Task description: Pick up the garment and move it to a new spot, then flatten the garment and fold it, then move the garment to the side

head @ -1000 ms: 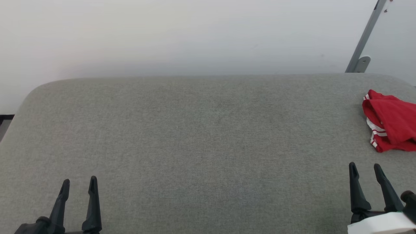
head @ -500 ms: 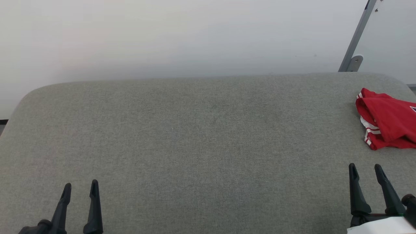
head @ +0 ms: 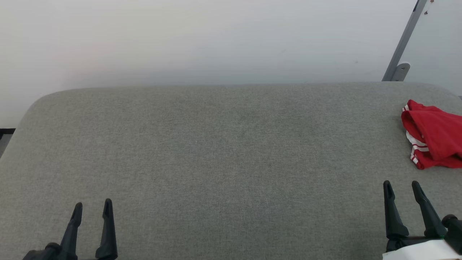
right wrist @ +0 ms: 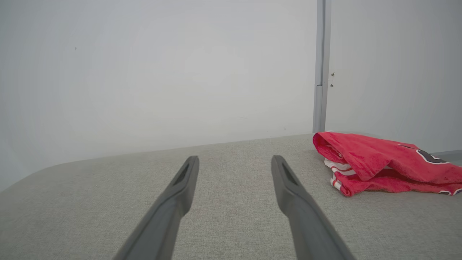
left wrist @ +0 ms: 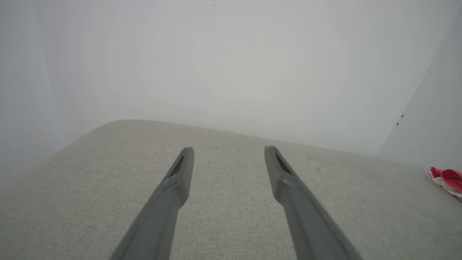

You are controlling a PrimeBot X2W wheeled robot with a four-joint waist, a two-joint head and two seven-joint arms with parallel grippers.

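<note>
Red garment (head: 433, 139) bunched at the far right edge of the grey cushion (head: 216, 144), left gripper (head: 92, 207) and right gripper (head: 401, 188) low in front — both spread wide, empty, well apart from it

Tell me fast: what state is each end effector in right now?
Left end effector: open, holding nothing.
Right end effector: open, holding nothing; the garment lies apart from it on the grey surface.
</note>
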